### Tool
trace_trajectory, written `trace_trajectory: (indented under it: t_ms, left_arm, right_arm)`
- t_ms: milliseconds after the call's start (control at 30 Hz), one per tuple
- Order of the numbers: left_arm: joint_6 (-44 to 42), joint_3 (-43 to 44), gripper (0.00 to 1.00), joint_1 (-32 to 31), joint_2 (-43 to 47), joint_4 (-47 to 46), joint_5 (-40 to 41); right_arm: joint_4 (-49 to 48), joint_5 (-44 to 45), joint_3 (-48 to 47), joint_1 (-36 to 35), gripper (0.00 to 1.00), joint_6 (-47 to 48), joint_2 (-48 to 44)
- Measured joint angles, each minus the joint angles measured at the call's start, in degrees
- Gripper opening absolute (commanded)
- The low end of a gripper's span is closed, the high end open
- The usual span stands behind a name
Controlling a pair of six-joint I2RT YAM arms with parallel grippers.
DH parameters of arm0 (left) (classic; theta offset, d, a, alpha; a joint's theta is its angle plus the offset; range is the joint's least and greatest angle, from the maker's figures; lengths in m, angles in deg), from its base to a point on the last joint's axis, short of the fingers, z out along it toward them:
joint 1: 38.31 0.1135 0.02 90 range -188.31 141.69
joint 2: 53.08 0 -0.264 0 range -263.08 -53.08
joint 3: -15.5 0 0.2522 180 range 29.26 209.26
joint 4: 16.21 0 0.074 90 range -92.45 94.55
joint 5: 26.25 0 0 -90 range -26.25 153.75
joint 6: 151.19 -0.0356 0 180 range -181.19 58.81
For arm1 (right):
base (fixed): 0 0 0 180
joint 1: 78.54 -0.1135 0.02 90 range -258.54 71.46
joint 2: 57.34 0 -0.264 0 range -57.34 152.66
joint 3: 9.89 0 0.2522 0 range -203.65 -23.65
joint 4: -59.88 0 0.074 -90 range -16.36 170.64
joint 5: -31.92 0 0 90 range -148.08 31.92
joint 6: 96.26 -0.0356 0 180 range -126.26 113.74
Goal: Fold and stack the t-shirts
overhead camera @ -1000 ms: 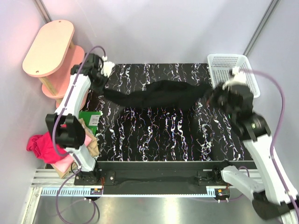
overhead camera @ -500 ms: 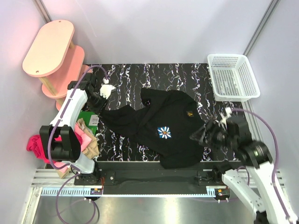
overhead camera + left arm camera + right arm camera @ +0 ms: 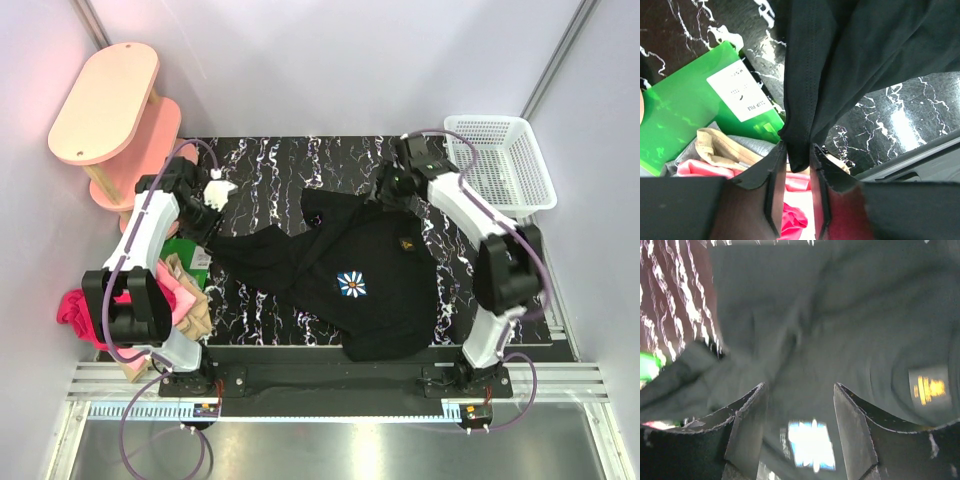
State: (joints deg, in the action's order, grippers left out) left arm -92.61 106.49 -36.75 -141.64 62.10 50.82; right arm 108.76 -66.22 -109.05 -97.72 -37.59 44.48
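At the left edge of the marbled black table (image 3: 270,165), the left gripper (image 3: 797,156) is pinching a fold of the black t-shirt (image 3: 375,275), its two fingers pressed nearly together with only the bunched cloth between them. Across the table, the right gripper (image 3: 800,390) is hanging over the shirt's far end with its fingers spread wide apart and nothing between them, the dark cloth lying just below. From the left grip the shirt is stretching in a narrow band toward the middle of the table, then widening into the body, which is lying face up and rumpled, with its lower edge reaching the table's near edge. Its white daisy print (image 3: 351,284) is showing on the chest, and a small yellow tag (image 3: 407,241) is showing near the neck; the right wrist view is catching both, though blurred. Beneath the left gripper, a flat green packet (image 3: 695,117) with a white label (image 3: 742,91) is lying at the table's left side, overlapping a loose heap in which a tan t-shirt (image 3: 715,142) and a pink t-shirt (image 3: 700,169) are lying crumpled. A magenta t-shirt (image 3: 82,308) is sitting further left, off the table. A white basket (image 3: 505,170) is standing at the far right corner, and a pink shelf unit (image 3: 105,100) is standing at the far left.
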Motion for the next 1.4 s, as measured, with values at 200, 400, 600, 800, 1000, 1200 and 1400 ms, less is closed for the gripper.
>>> trace_trajectory:
  t_ms: [200,400,600,800,1000,1200,1400]
  left_arm:
    - [0.0,-0.5,0.95,0.5,0.5,-0.1,0.1]
    - [-0.5,-2.0,0.93,1.2,2.6,0.6,0.2]
    - [-1.3,-3.4,0.88,-9.1,6.5,3.4,-2.0]
    - [0.4,-12.8,0.84,-29.7,5.7,2.1,-1.3]
    - [3.0,-13.6,0.85,-33.8,-1.8,-2.2,1.7]
    - [6.6,-12.0,0.84,-33.8,-9.8,-7.8,5.6]
    - [9.7,-7.9,0.63,-33.8,-15.6,-12.0,9.2]
  right_arm:
    - [-0.9,-1.7,-15.1,1.6,0.63,1.4,14.4]
    - [-1.7,-2.3,-23.0,4.9,0.61,2.4,20.6]
    - [-1.5,-1.9,-20.7,6.5,0.57,3.3,22.2]
    - [-1.7,-2.5,-17.0,6.3,0.54,3.5,23.8]
    - [-3.3,-3.0,-11.4,6.2,0.54,3.4,23.9]
    - [-5.6,-3.5,-8.4,6.2,0.51,3.0,23.2]
    - [-7.3,-3.7,-6.5,6.2,0.47,3.0,22.3]
